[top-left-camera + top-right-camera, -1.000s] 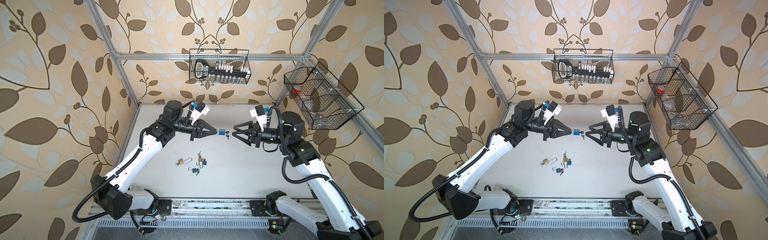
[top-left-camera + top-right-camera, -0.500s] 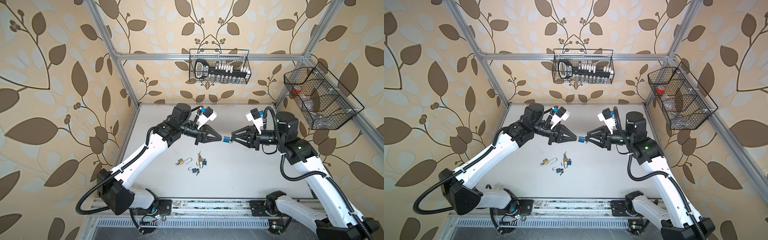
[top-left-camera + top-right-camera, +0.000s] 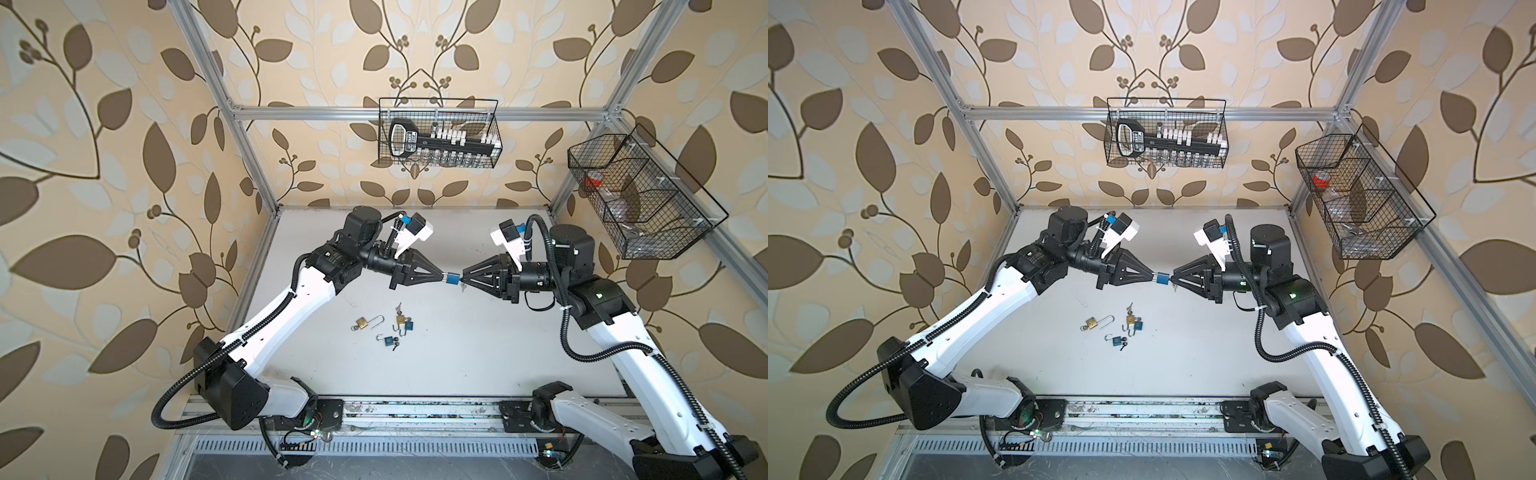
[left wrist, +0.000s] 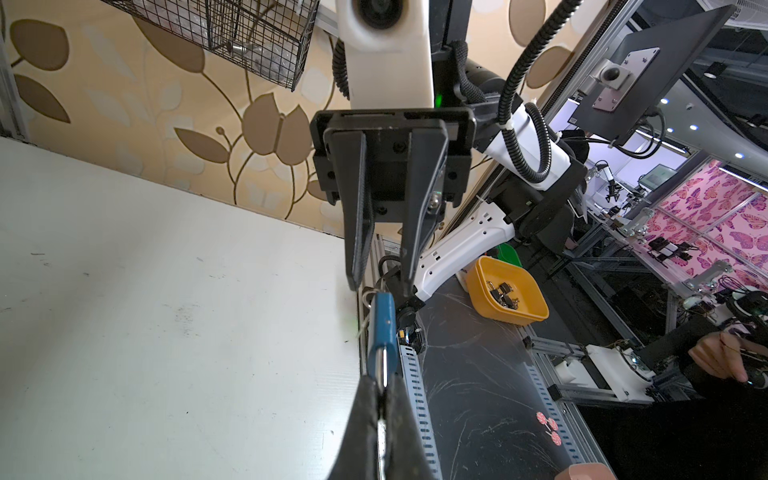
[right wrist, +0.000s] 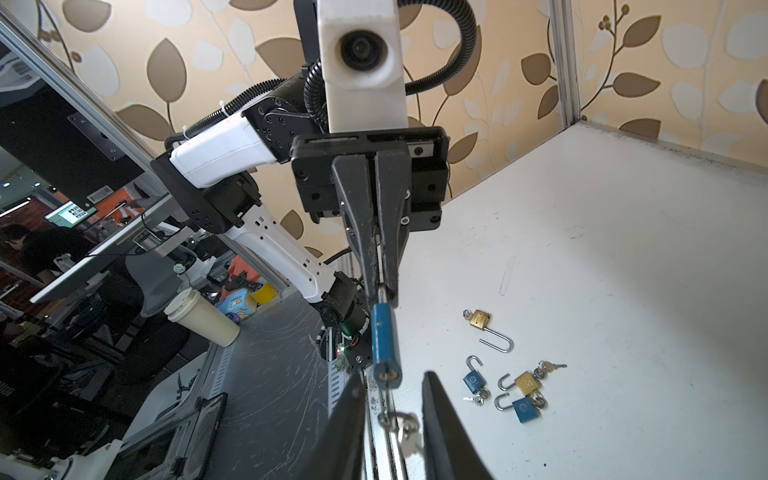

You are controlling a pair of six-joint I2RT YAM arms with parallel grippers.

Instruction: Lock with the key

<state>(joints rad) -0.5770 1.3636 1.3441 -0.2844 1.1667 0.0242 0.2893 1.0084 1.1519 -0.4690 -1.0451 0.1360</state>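
White arms [image 3: 286, 311], black joints [image 3: 336, 262], ribbed cables [image 3: 565, 328]

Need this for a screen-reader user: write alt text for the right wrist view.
The left gripper holds a blue padlock by its shackle, keyhole toward the camera, a key hanging from it between the right gripper's open fingers. Four open padlocks lie on the white table beyond.
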